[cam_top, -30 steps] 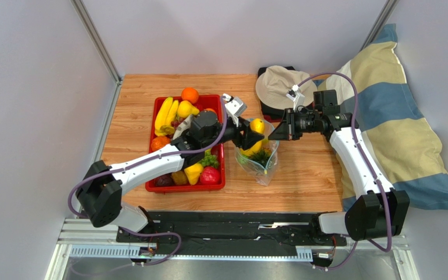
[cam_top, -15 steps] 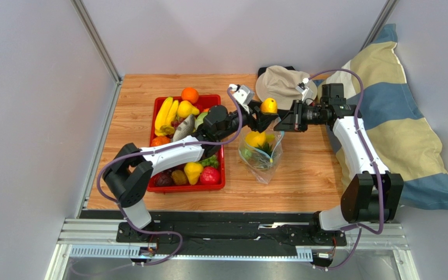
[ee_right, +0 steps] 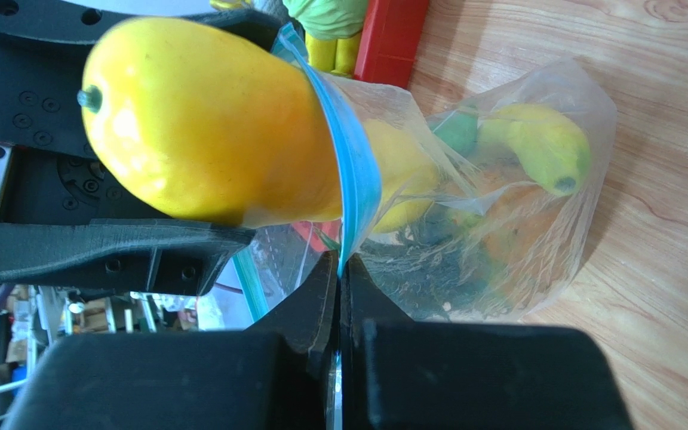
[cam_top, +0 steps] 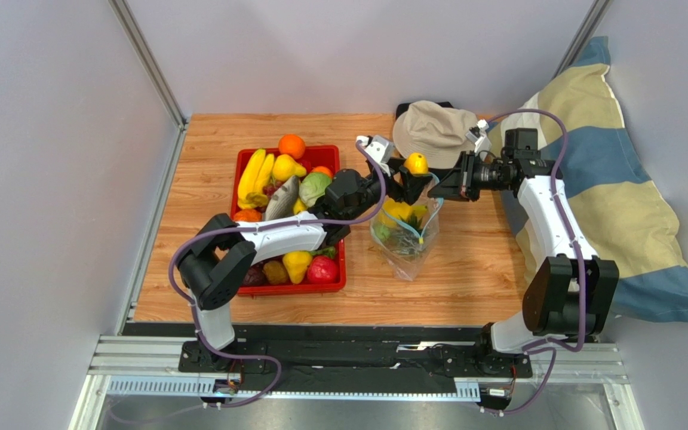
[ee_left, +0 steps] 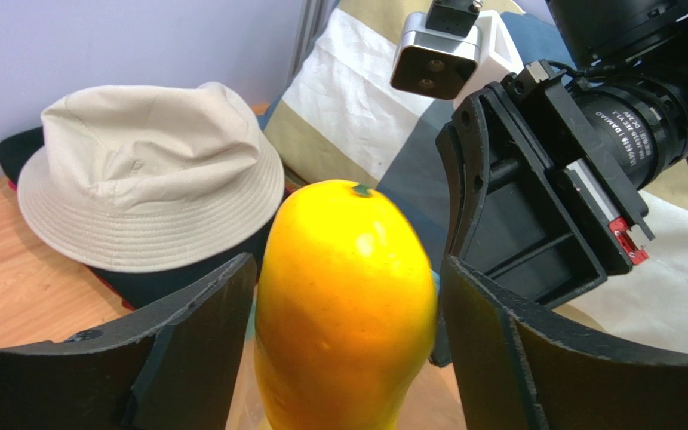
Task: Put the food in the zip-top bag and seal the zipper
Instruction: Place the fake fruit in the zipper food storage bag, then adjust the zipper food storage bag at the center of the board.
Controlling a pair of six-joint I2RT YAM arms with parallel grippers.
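Between the black fingers of the left gripper (ee_left: 348, 269) stands a yellow mango (ee_left: 343, 331), stem end up; both jaws hug its sides and hold it off the table. Just under those jaws the mango's lower end pokes into the mouth of the zip-top bag (ee_right: 536, 233), with the blue zipper (ee_right: 349, 170) crossing its skin. Right at the tips of the right gripper (ee_right: 339, 269) that strip runs in between the fingers, which are pressed together and pinch it, holding the mouth up. Beyond the right jaws, deeper in the clear bag, lie more pieces of food, among them a yellow fruit (ee_right: 545, 148) and something green; the bag's bottom rests on the wooden table (cam_top: 464, 269). Behind the left jaws, farther off, a beige bucket hat (ee_left: 146, 175) sits on a dark item, and a striped pillow (ee_left: 357, 98) lies beside it. Back along the left arm, the red tray (cam_top: 285, 289) holds the remaining fruit.
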